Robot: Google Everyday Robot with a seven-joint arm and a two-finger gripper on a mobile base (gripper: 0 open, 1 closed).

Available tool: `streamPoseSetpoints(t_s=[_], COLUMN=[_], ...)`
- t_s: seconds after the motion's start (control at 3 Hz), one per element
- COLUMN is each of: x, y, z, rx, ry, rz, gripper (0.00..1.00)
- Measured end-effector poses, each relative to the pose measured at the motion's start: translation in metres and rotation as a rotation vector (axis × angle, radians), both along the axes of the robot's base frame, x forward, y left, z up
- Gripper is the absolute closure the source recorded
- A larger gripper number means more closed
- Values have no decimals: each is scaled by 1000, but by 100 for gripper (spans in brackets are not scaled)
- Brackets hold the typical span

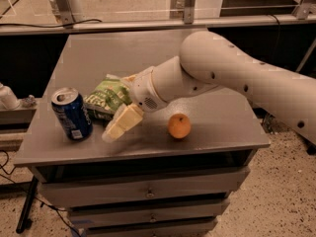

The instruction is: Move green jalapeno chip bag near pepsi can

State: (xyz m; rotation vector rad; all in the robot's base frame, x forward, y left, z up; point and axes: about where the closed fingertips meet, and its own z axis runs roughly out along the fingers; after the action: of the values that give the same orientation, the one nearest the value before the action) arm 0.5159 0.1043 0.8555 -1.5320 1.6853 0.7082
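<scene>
Drawers (148, 194): stacked under the table top, at the front, shut.
Table (207, 142): grey top, carrying the can, the bag and the orange.
Orange (179, 126): near the front edge, right of the gripper, touching nothing.
Can (72, 113): upright at the front left, silver top up, just left of the bag with a narrow gap between them.
Gripper (117, 107): low over the table between can and orange, pointing left and down. Its fingers stand apart; the near cream finger (121, 124) slants down in front of the bag, its tip at the table top.
Bag (104, 100): lying crumpled on the table, just right of the can, behind the near finger, not clamped.
Arm (237, 78): thick and white, reaching in from the right over the table.
Rail (148, 26): runs across behind the table.
</scene>
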Motion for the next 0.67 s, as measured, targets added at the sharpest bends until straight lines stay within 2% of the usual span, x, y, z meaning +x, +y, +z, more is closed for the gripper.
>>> streamPoseSetpoints(t_s=[0.33,0.67], x=[17,45], y=[-30,-77], z=[26,87], rx=[18,100], ry=[-32,-100], rz=[-20,-61], gripper=[0,0])
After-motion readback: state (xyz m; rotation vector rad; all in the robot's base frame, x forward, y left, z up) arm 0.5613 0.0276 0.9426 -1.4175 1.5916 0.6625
